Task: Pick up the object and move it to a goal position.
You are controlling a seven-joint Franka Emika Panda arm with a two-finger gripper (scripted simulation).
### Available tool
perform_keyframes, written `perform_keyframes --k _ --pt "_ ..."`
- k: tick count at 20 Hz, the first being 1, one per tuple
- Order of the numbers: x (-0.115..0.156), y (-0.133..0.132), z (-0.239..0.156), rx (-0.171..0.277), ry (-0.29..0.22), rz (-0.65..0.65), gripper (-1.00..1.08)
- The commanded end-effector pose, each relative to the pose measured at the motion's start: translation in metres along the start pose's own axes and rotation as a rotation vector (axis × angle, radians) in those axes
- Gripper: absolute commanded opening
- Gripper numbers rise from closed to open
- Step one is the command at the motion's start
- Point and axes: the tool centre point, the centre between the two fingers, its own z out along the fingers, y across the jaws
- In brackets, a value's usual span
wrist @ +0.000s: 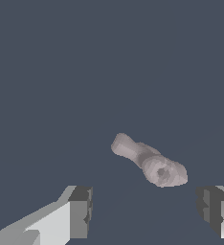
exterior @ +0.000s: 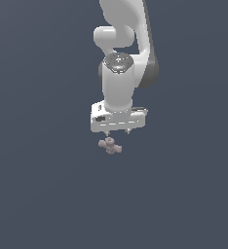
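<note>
The object (exterior: 109, 145) is a small pinkish-grey lumpy cross lying on the dark grey floor, just below the white hand in the exterior view. In the wrist view the object (wrist: 150, 161) lies ahead of the fingers, nearer the right-hand one. My gripper (exterior: 117, 131) hangs right above it, pointing down, and only short finger stubs show under the hand. The gripper (wrist: 145, 213) is open, its two fingertips (wrist: 80, 210) set wide apart with nothing between them. The object is not held.
A plain dark grey surface (exterior: 47, 194) spreads all around. The white arm (exterior: 123, 44) rises behind the hand toward the top of the exterior view. No goal marker shows.
</note>
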Motion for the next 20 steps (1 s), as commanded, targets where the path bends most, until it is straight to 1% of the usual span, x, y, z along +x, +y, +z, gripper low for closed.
perform_keyframes --k 1,10,20 --pt "0.000 0.001 0.002 0.007 0.001 -0.036 0.68" --pt "-0.002 0.007 0.012 0.042 0.013 -0.214 0.68" --pt "-0.004 0.014 0.022 0.079 0.038 -0.422 0.68"
